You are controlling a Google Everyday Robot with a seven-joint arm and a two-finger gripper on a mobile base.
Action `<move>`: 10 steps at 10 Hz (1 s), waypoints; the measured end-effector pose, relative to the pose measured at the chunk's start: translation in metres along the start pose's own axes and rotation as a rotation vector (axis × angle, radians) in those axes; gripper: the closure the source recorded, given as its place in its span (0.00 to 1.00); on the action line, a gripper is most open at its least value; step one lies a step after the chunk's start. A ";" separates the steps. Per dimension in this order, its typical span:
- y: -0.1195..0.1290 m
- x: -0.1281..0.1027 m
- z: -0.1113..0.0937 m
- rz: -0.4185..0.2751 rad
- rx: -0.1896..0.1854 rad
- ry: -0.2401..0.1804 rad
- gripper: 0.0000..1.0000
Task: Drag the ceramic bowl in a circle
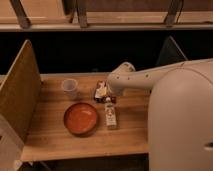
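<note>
The round, shallow orange-red ceramic bowl sits about midway between the front and back edges of the wooden table, diagonally forward and toward the left edge from the gripper, which hangs near the back edge, jaws spread wide and holding nothing.

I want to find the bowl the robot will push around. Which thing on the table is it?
Look at the wooden table beside the big white robot. Near its middle lies the bowl, left of a small bottle; the gripper hangs behind both, over a snack packet. The bowl is wide, round and orange-red, unlike the small pale cup behind it.
</note>
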 end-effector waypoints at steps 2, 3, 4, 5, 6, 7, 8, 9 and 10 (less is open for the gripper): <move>-0.002 0.000 -0.004 -0.034 -0.014 0.002 0.20; -0.012 -0.001 -0.010 -0.100 -0.031 0.004 0.20; -0.030 -0.005 -0.017 -0.181 -0.041 0.005 0.20; -0.044 -0.008 -0.024 -0.241 -0.047 0.007 0.20; -0.059 -0.017 -0.032 -0.314 -0.056 0.002 0.20; -0.068 -0.025 -0.034 -0.356 -0.054 -0.007 0.20; -0.079 -0.034 -0.034 -0.401 -0.051 -0.019 0.20; -0.077 -0.034 -0.034 -0.402 -0.054 -0.021 0.20; -0.075 -0.034 -0.035 -0.398 -0.055 -0.020 0.20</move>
